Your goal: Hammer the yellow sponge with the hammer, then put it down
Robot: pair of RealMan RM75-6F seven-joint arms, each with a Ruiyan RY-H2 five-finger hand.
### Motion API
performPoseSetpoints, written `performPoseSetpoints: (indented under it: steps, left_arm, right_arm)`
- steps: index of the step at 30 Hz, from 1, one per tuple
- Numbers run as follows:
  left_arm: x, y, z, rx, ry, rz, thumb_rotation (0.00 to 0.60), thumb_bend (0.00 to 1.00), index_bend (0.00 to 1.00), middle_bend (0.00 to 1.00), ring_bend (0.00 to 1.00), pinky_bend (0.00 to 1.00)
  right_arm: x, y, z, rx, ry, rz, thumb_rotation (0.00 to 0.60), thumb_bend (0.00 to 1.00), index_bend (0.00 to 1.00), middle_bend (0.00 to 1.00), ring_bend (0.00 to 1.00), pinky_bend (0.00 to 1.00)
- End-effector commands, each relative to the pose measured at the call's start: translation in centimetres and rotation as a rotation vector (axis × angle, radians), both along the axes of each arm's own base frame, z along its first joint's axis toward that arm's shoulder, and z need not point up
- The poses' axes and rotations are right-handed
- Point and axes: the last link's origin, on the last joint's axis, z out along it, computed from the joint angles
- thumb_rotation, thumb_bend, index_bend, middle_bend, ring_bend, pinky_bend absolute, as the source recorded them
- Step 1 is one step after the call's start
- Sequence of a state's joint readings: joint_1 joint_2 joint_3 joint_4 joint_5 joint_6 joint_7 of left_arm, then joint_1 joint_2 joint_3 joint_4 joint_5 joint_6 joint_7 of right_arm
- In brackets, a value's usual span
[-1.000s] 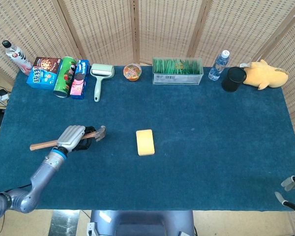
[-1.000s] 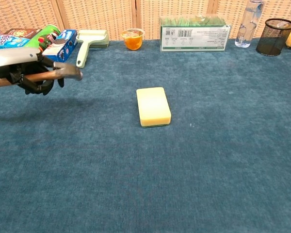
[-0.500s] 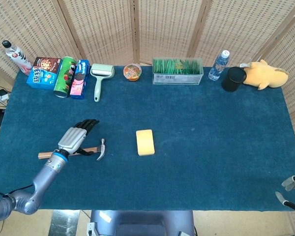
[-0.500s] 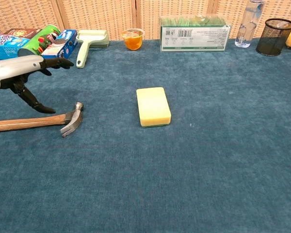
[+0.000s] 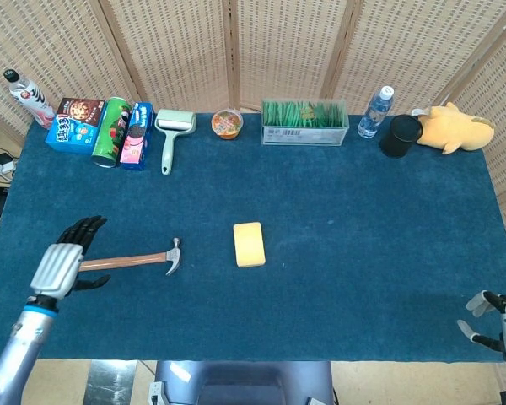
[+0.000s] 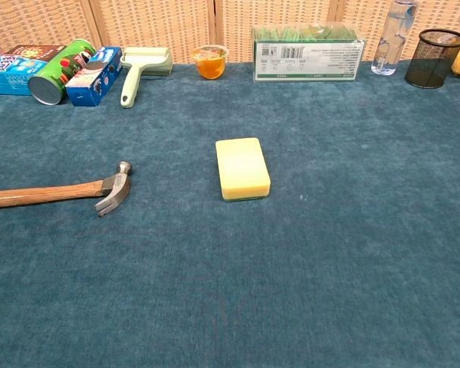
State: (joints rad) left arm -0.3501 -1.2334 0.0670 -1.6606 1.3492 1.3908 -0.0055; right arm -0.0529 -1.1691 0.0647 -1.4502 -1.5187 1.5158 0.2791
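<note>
The yellow sponge (image 5: pixel 249 245) (image 6: pixel 242 168) lies flat near the middle of the blue cloth. Left of it the hammer (image 5: pixel 135 260) (image 6: pixel 57 192) lies on the cloth, wooden handle pointing left, steel head toward the sponge. In the head view my left hand (image 5: pixel 61 261) hovers at the handle's left end, fingers spread, holding nothing. My right hand (image 5: pixel 497 319) shows at the table's front right corner, fingers apart and empty. Neither hand appears in the chest view.
Along the back edge stand a bottle (image 5: pixel 29 97), snack boxes (image 5: pixel 72 125), a green can (image 5: pixel 110 131), a lint roller (image 5: pixel 170 135), a small cup (image 5: pixel 227 123), a clear box of green sticks (image 5: pixel 304 123), a water bottle (image 5: pixel 375 111), a black mesh cup (image 5: pixel 401 136) and a yellow plush toy (image 5: pixel 454 126).
The left hand lowered the hammer to the cloth, let go of it, and drew back left toward the table edge. The right hand shifted slightly.
</note>
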Motion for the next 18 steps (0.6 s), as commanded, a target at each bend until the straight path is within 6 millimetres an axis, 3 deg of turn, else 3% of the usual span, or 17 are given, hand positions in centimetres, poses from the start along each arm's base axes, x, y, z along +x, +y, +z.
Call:
performPoseSetpoints:
  steps: [1,5,11,18]
  left_arm:
    - [-1.7,-3.8,2.1,0.031,0.021,0.046,0.600,0.21,0.09,0.08,0.00,0.10]
    - [-2.9,-6.5,4.0,0.097,0.019,0.089,0.600,0.21,0.12,0.10,0.01,0.10]
    - [-3.5,-8.9,5.0,0.126,0.005,0.114,0.600,0.21,0.14,0.12,0.03,0.10]
    - [-3.3,-8.9,4.8,0.117,-0.001,0.104,0.600,0.21,0.15,0.13,0.04,0.10]
  right_arm:
    - [0.6,-0.5,-0.7,0.028,-0.005,0.027,0.600,0.22,0.53,0.61,0.51,0.35]
    - [1.6,-1.1,-1.7,0.069,-0.004,0.076,0.600,0.22,0.53,0.61,0.51,0.35]
    - [2.5,-1.6,-2.3,0.096,-0.002,0.110,0.600,0.22,0.53,0.61,0.51,0.35]
    - [2.6,-1.7,-2.4,0.097,-0.004,0.108,0.600,0.22,0.53,0.61,0.51,0.35]
